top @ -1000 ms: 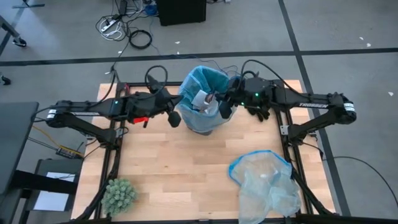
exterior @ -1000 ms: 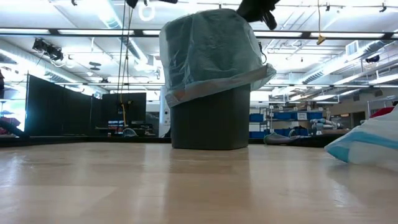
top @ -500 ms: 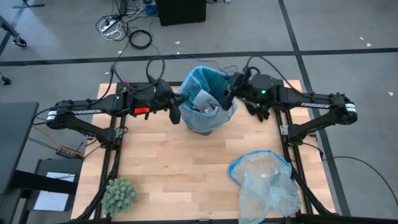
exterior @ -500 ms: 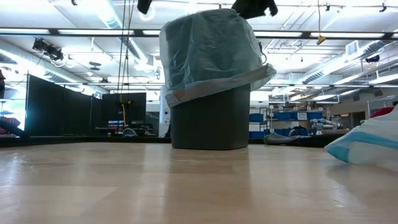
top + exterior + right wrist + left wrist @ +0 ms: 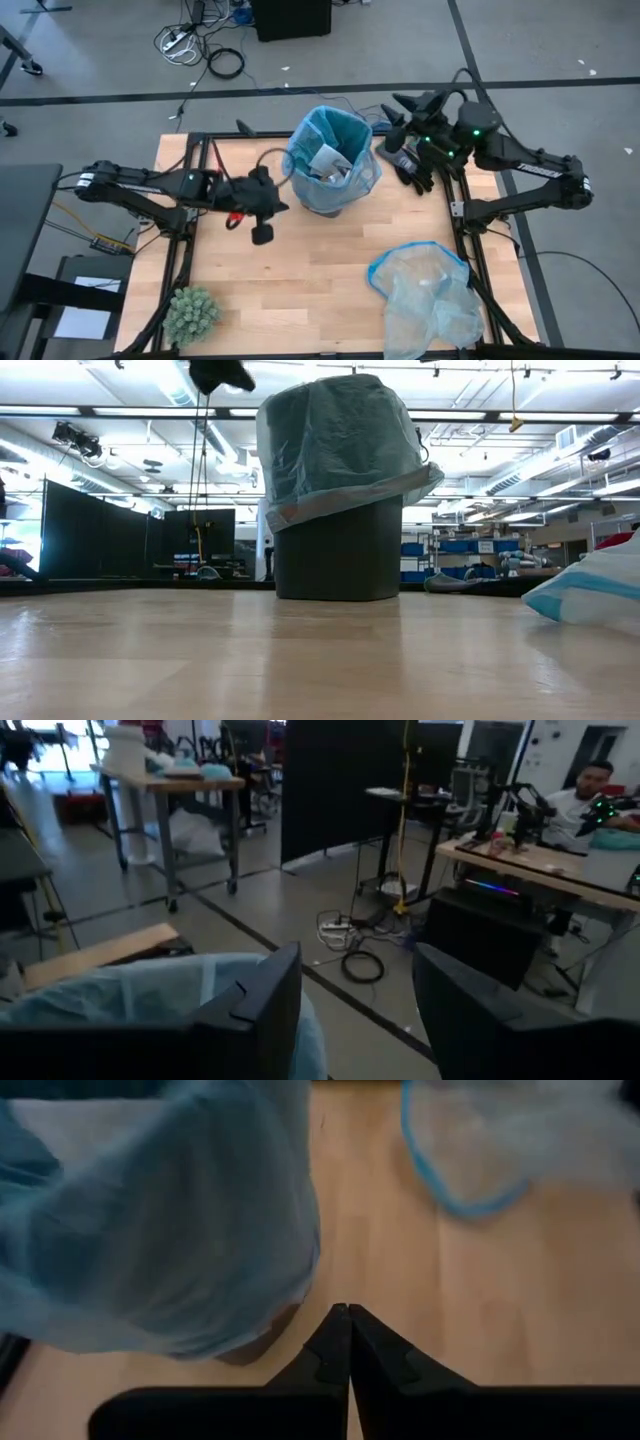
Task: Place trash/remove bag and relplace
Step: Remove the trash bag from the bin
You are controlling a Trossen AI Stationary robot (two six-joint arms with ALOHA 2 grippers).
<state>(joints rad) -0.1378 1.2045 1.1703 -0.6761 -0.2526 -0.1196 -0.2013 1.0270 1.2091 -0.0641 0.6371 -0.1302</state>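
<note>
Trash [image 5: 328, 163] now lies inside the blue bag [image 5: 335, 140] lining the bin [image 5: 337, 560] at the far middle of the table [image 5: 300, 270] — from above, both arms have pulled away from the rim they were crowding a second ago. The left gripper [image 5: 262, 232] sits out over the bare wood beside the bin, and the right gripper [image 5: 398, 118] has lifted clear past the far edge. Low down, the bag hangs draped over the bin's rim, untouched. The left wrist view shows its fingers [image 5: 330, 1350] pressed together on nothing. The right wrist view shows its fingers [image 5: 262, 1010] spread and empty — so the drop looks done, and pulling the bag out likely comes next
</note>
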